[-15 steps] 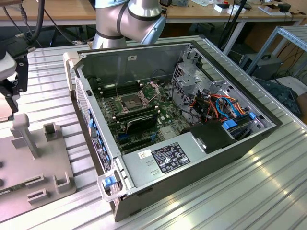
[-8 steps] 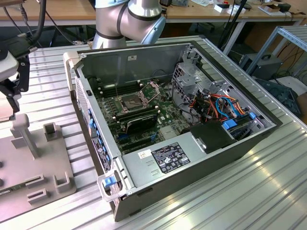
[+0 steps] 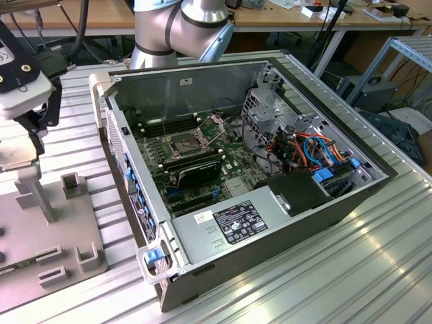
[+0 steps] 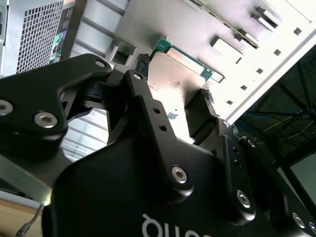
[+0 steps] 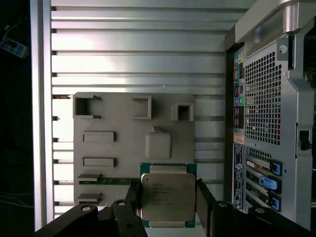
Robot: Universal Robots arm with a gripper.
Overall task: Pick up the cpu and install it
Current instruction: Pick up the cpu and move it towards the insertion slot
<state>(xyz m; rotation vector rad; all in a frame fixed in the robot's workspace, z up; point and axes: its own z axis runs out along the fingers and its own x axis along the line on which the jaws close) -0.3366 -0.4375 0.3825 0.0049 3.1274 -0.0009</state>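
CPU (image 5: 168, 196) hangs pinched by its edges between the gripper's (image 5: 168, 193) fingers above the fixture plate (image 5: 123, 150); a level, gentle hold looks essential for so thin a chip.

open computer case (image 3: 189, 88) on ribbed aluminium table (image 3: 324, 270); socket (image 3: 185, 143) just beside memory sticks (image 3: 196, 165) inside; orange and blue cables (image 3: 314, 145) toward the exterior view's right; grey fixture plate (image 3: 40, 229) alongside the case

The cpu (image 5: 168, 198) is gripped, metal top showing, between the black fingers (image 5: 204, 200) of the gripper (image 5: 168, 196). Behind it a grey fixture plate (image 5: 123, 118) is seen on the ribbed counter (image 5: 138, 54). From the cpu, a square pad (image 5: 158, 144) is found at twelve o'clock and a computer case (image 5: 266, 123) at two o'clock.
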